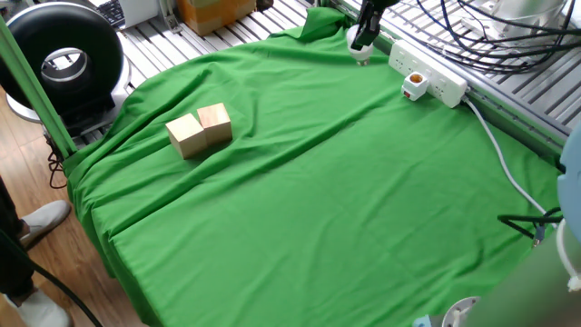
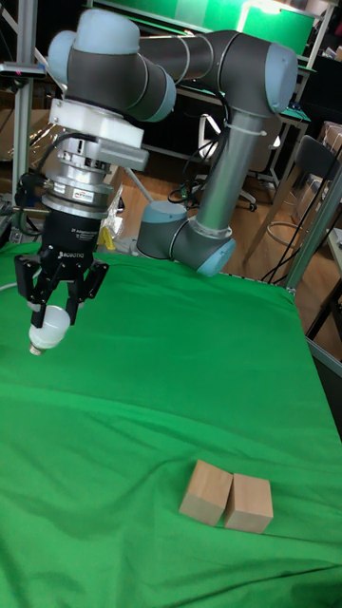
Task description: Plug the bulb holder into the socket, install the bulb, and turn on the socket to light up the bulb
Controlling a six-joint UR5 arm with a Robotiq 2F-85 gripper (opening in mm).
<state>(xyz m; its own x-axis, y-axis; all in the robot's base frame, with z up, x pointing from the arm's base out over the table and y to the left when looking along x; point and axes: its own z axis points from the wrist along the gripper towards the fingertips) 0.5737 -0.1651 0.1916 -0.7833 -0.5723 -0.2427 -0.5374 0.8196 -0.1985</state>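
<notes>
Gripping with both fingers closed in on its dome, my gripper [image 2: 52,309] is holding the bulb [image 2: 49,331] upright, its silver screw base pointing down and hanging well above the green cloth [image 2: 171,399] without touching it. Working from near to far in the tall fixed view, the two wooden blocks [image 2: 228,499] are sitting side by side and touching at the front of the cloth, then my gripper is hovering at the left, and behind it my grey arm [image 2: 218,123] is bending back toward its base. That view is showing the grasp plainly, but it is leaving out the power strip altogether. The fixed view is supplying it: the socket [image 1: 427,74] is lying at the far right edge of the cloth, its white cable [image 1: 508,173] trailing forward, and the bulb holder [image 1: 415,84] is sitting plugged into it, orange opening facing up. There my gripper [image 1: 362,44] is appearing small at the back of the table, just left of the socket and apart from it, with the bulb [image 1: 361,53] barely discernible beneath the fingers.
</notes>
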